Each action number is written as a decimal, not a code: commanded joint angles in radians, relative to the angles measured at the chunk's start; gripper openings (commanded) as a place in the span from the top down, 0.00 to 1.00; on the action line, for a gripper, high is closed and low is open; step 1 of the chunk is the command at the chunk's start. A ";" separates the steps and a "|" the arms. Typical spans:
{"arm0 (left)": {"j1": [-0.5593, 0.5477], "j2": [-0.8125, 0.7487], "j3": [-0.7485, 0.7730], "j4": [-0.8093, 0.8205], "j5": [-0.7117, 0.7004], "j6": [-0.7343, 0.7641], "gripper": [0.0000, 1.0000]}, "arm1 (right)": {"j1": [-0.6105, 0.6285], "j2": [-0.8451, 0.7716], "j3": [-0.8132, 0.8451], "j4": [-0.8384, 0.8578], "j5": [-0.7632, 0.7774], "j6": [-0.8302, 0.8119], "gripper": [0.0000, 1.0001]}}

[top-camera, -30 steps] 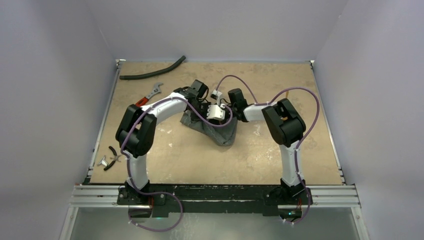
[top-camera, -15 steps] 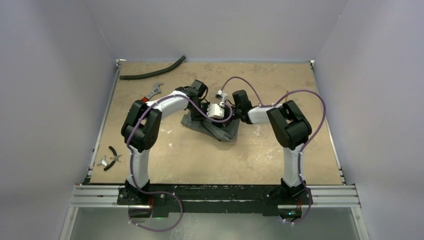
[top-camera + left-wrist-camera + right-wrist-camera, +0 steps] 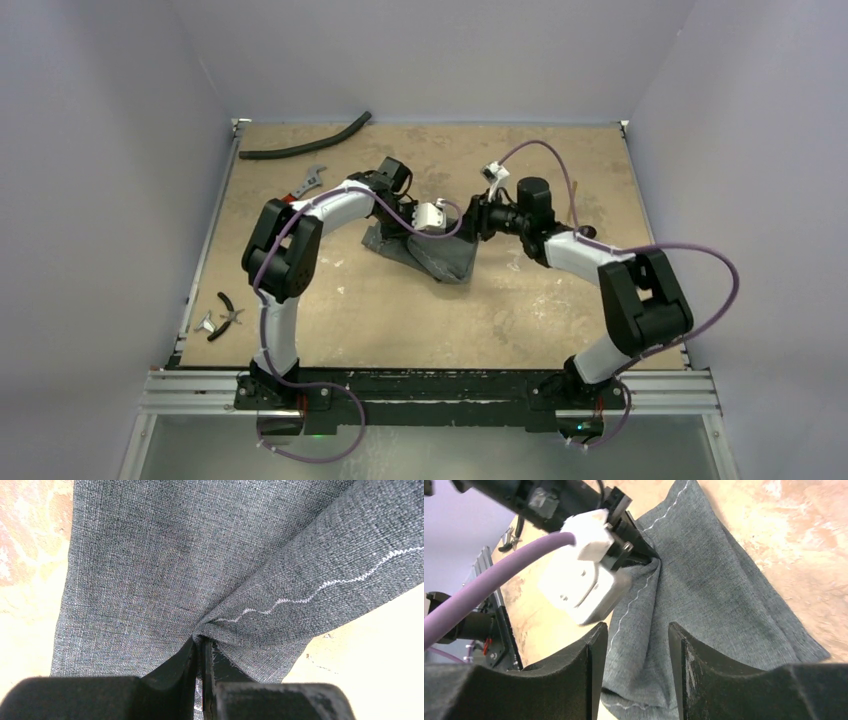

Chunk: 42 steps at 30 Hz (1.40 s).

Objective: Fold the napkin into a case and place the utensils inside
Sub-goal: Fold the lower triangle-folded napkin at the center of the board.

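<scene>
bench point(image 3: 560, 160): tan top. Your two arms are bolted at its near edge and reach in toward the middle.
napkin point(image 3: 447, 264): grey cloth, crumpled in the middle of the bench, a bit closer to the far edge than to the near one. The pale zigzag hem stitching shows on the top fold. One fold is gathered into a pucker where it's pinched.
hose point(image 3: 300, 148): long and black, lying along the far edge by the far-left corner.
left end effector point(image 3: 199, 650): clamped tight on that pucker of the napkin, so you've got cloth between the jaws.
right end effector point(image 3: 636, 650): jaws about half open, nothing held, right above the napkin's right side. I can't tell if it touches the cloth.
wrench point(image 3: 310, 182): red-handled, near the left edge, just nearer than the hose.
</scene>
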 commanded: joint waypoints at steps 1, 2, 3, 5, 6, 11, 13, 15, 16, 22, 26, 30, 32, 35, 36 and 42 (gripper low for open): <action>0.012 0.037 0.019 -0.009 0.024 -0.028 1.00 | -0.006 -0.137 -0.132 0.136 0.037 -0.082 0.48; 0.012 0.042 0.026 -0.019 0.030 -0.030 1.00 | 0.001 -0.178 -0.179 0.182 0.031 -0.101 0.46; 0.013 0.049 0.035 -0.030 0.032 -0.035 1.00 | 0.012 -0.216 -0.226 0.230 0.034 -0.126 0.45; 0.021 0.068 0.063 -0.055 0.049 -0.056 1.00 | 0.043 -0.295 -0.295 0.267 0.072 -0.186 0.40; 0.029 0.082 0.088 -0.075 0.065 -0.068 1.00 | 0.061 -0.307 -0.313 0.257 0.089 -0.210 0.39; 0.060 0.174 0.238 -0.213 0.136 -0.113 1.00 | 0.178 -0.301 -0.351 0.205 0.172 -0.307 0.37; 0.061 0.200 0.271 -0.251 0.143 -0.115 1.00 | 0.200 -0.307 -0.361 0.207 0.180 -0.318 0.37; 0.060 0.207 0.273 -0.259 0.145 -0.116 1.00 | 0.211 -0.316 -0.367 0.205 0.210 -0.334 0.33; 0.061 0.206 0.271 -0.260 0.145 -0.114 1.00 | 0.216 -0.314 -0.359 0.193 0.232 -0.363 0.30; 0.061 0.206 0.269 -0.275 0.144 -0.103 1.00 | 0.261 -0.255 -0.277 0.137 0.410 -0.406 0.29; 0.062 0.202 0.266 -0.275 0.145 -0.096 1.00 | 0.289 -0.212 -0.255 0.104 0.436 -0.406 0.28; 0.062 0.201 0.270 -0.281 0.146 -0.093 1.00 | 0.294 -0.196 -0.216 0.062 0.531 -0.372 0.29; 0.064 0.203 0.273 -0.288 0.150 -0.092 1.00 | 0.300 -0.226 -0.207 0.035 0.559 -0.388 0.29; 0.065 0.205 0.281 -0.292 0.154 -0.089 1.00 | 0.325 -0.262 -0.186 -0.039 0.604 -0.458 0.27; 0.065 0.208 0.284 -0.294 0.156 -0.088 1.00 | 0.328 -0.255 -0.168 -0.073 0.599 -0.479 0.27; 0.065 0.219 0.305 -0.305 0.171 -0.099 1.00 | 0.367 -0.167 -0.064 -0.243 0.548 -0.618 0.26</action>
